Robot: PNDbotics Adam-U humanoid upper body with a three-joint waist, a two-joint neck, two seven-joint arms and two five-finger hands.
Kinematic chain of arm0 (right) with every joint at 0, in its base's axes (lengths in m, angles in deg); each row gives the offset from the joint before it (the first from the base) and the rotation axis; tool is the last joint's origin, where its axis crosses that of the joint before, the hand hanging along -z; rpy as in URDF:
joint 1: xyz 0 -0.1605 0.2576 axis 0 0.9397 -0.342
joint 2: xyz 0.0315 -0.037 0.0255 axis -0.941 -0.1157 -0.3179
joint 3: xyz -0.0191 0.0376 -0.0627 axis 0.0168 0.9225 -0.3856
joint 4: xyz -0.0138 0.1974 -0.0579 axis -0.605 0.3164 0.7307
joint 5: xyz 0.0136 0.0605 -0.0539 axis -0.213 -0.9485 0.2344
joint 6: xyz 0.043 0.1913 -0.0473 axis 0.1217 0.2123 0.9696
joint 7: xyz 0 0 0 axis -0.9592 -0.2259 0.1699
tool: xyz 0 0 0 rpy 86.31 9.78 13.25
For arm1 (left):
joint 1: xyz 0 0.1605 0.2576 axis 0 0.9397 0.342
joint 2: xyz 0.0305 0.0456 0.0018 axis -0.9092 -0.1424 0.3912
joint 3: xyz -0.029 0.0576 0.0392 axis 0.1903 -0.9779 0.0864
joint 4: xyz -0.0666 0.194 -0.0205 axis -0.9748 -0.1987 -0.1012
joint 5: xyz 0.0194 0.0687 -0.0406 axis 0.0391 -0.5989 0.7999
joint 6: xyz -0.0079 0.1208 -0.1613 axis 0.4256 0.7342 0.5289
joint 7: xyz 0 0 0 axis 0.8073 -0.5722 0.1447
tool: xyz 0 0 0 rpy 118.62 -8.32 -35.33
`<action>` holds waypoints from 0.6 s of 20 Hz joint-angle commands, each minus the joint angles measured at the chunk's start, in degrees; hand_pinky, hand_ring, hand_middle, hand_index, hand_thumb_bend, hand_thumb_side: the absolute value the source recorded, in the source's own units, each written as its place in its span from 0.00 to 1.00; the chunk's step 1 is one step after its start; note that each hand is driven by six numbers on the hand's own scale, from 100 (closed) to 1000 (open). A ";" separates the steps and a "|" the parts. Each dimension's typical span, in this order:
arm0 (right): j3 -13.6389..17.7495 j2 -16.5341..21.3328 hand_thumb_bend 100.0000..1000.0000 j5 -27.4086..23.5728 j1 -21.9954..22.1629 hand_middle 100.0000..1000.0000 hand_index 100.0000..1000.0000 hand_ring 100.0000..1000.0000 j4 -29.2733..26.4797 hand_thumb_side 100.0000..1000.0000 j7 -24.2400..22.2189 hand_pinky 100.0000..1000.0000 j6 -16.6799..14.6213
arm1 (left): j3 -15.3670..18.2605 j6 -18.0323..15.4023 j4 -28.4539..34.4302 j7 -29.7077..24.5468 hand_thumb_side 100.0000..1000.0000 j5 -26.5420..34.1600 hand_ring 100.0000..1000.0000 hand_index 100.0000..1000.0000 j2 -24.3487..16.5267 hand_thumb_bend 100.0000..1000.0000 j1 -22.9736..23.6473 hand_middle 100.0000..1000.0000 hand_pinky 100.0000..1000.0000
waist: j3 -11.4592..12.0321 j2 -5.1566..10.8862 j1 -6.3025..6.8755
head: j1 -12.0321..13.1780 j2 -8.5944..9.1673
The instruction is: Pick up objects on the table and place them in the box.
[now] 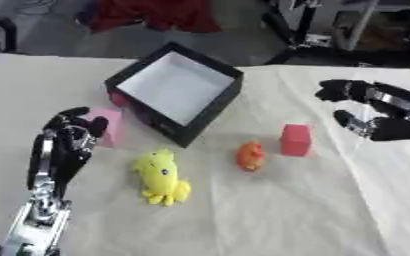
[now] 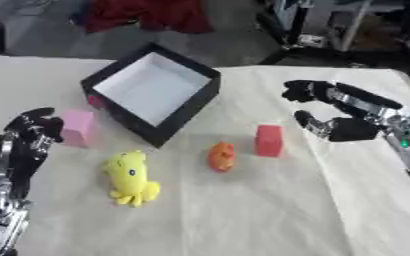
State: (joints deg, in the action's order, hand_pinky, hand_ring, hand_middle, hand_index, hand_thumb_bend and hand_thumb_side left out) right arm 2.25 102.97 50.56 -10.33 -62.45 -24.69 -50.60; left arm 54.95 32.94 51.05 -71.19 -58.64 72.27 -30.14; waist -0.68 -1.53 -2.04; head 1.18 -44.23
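Observation:
A black box (image 1: 215,107) with a white inside stands open at the middle back of the table. In front of it lie a yellow plush toy (image 1: 162,177), a small orange toy (image 1: 250,155) and a red block (image 1: 295,139). A pink block (image 2: 78,127) stands left of the box. My left hand (image 1: 70,136) is beside the pink block, fingers curled near it but not closed round it. Right of the red block my right hand (image 2: 335,112) hovers open, thumb and fingers spread, holding nothing.
The table is covered with a cream cloth (image 1: 270,215). Red fabric (image 1: 160,15) lies on the floor behind the table, and metal frame legs (image 1: 318,25) stand at the back right.

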 commanded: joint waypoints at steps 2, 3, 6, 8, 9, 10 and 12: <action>0.12 -0.35 0.00 5.51 -2.68 0.87 1.00 0.89 2.98 0.53 0.21 0.90 -2.43 | -0.23 -0.04 0.68 -0.32 0.66 0.05 0.37 0.69 -0.27 0.88 -0.85 0.43 0.63 | 0.17 1.09 0.81 | -0.34 0.11; 0.04 -0.65 0.00 7.14 -3.03 0.87 1.00 0.89 3.44 0.52 0.55 0.90 -3.05 | -0.26 -0.05 0.67 -0.36 0.66 0.05 0.37 0.69 -0.23 0.88 -0.86 0.43 0.63 | 0.22 1.10 0.81 | -0.36 0.11; -0.30 -1.37 0.00 11.86 -3.58 0.88 1.00 0.89 4.24 0.49 1.69 0.89 -4.67 | -0.29 -0.09 0.66 -0.41 0.66 0.03 0.37 0.69 -0.15 0.88 -0.89 0.43 0.63 | 0.38 1.14 0.79 | -0.40 0.11; -0.54 -1.79 0.00 14.73 -3.73 0.87 1.00 0.89 4.68 0.49 2.31 0.89 -5.41 | -0.32 -0.10 0.64 -0.45 0.66 0.01 0.38 0.69 -0.11 0.88 -0.90 0.43 0.63 | 0.45 1.16 0.78 | -0.45 0.11; -0.68 -1.99 0.00 16.08 -3.76 0.87 1.00 0.89 4.92 0.49 2.55 0.89 -5.71 | -0.34 -0.11 0.63 -0.48 0.66 0.00 0.37 0.69 -0.08 0.88 -0.91 0.43 0.63 | 0.48 1.17 0.78 | -0.49 0.11; -0.80 -2.20 0.00 17.33 -3.76 0.87 1.00 0.89 5.15 0.50 2.76 0.89 -6.00 | -0.35 -0.12 0.62 -0.50 0.66 -0.01 0.38 0.69 -0.06 0.88 -0.93 0.43 0.63 | 0.51 1.19 0.78 | -0.48 0.11; -1.00 -2.62 0.00 19.63 -3.74 0.87 1.00 0.88 5.67 0.50 3.22 0.89 -6.51 | -0.36 -0.13 0.62 -0.51 0.66 -0.02 0.37 0.69 -0.04 0.88 -0.93 0.43 0.63 | 0.52 1.21 0.79 | -0.50 0.11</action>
State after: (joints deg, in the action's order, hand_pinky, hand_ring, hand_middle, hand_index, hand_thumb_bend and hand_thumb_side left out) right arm 0.98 99.51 68.67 -12.97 -56.74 -21.71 -56.52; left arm 54.61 32.93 51.04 -71.56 -58.64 72.32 -30.20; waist -0.22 -1.53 -2.02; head 0.85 -44.23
